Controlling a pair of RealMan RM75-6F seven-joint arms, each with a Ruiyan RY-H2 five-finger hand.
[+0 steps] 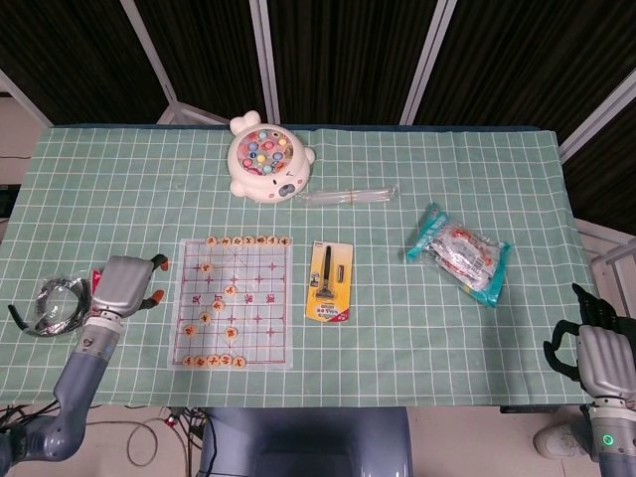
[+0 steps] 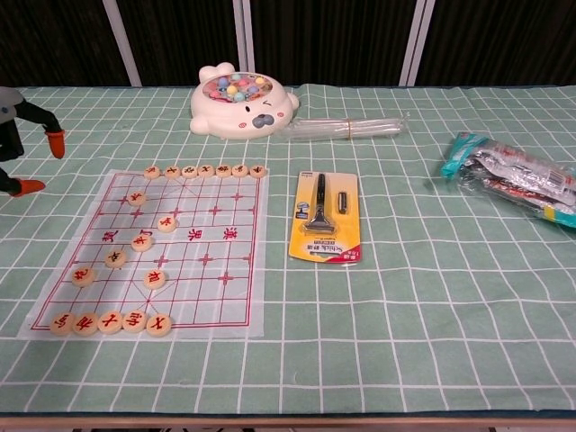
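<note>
One chessboard (image 1: 236, 302) beside left fingers (image 1: 156, 264)

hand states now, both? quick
Left hand: open, fingers apart, holding nothing, beside the chess board.
Right hand: at the table's right edge, holding nothing visible; open.

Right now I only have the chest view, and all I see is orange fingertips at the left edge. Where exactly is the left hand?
Observer: The left hand is just left of the chess board, fingers spread, holding nothing.
Operator: Anything further left of it?
Observer: A coiled dark cable lies on the green cloth, apart from the hand.
Operator: And the right hand?
Observer: The right hand is beyond the table's near right corner, holding nothing.
</note>
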